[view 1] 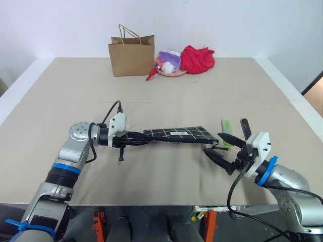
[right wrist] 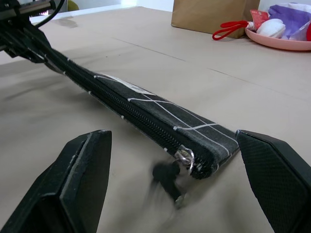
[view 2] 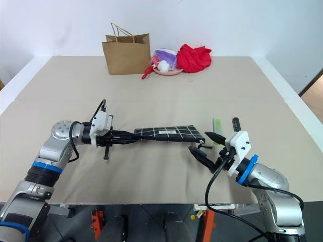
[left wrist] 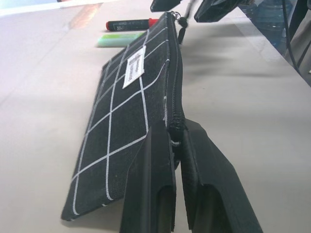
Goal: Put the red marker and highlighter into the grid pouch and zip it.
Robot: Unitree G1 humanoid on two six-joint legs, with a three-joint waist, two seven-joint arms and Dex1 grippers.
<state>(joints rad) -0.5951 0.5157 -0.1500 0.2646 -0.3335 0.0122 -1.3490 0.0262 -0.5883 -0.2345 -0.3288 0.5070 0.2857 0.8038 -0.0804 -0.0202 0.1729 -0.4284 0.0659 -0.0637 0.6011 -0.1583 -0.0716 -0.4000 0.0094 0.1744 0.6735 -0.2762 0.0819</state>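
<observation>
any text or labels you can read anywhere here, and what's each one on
None can be read.
White label on the grid pouch: dark printed lines, too small and blurred to read.
Red packet in the pink dish: some print, too small to read.
Brown paper bag: plain, no print showing.
Red marker and highlighter: no lettering that can be made out.

Grid pouch [left wrist: 127, 126] is showing matt black woven cloth, metal ring at its zipper pull [right wrist: 185, 158]. Beyond the pouch, paper bag [view 1: 131, 53] is looking like matt brown paper; table [view 1: 166, 176] is showing smooth matt beige covering.
</observation>
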